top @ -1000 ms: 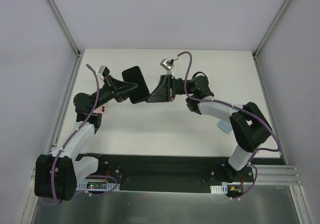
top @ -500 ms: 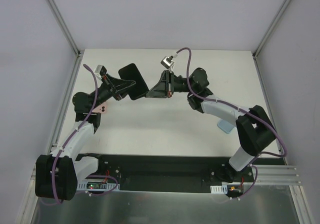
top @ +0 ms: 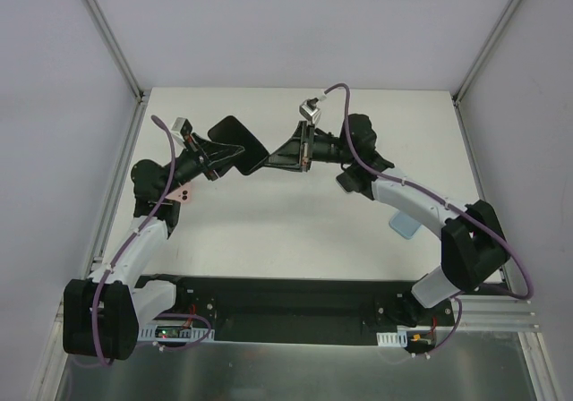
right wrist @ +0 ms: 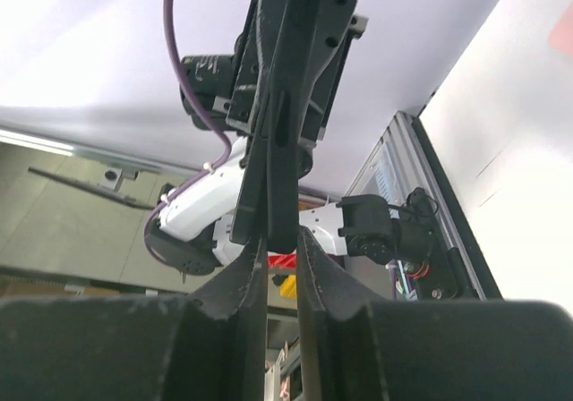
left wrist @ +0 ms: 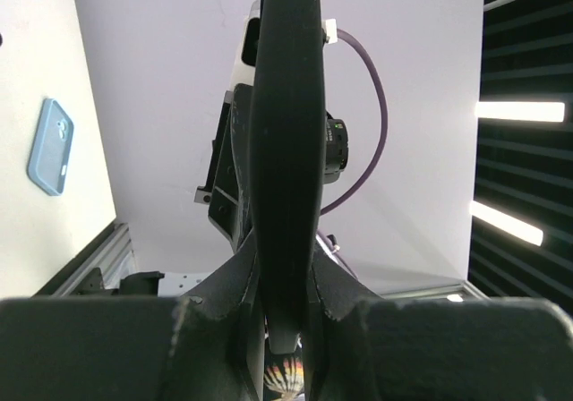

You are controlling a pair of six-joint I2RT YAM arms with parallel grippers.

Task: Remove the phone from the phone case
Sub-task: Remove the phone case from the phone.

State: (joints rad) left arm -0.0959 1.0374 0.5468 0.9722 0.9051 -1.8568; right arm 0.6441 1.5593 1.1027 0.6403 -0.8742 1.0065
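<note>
Left gripper (top: 240, 154) and right gripper (top: 269, 162) both clamp the phone (top: 235, 132) mid-air near the far edge, now rotated further, not yet separated.

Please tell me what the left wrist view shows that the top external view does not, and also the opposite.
Only the left wrist view: the black phone seen edge-on, pinched between the fingers of the left gripper, and light strips on the right. Only the top external view: the phone's broad face, the whole length of both arms, and a pink object beside the left arm. Both: the phone and the blue case lying on the table.
</note>
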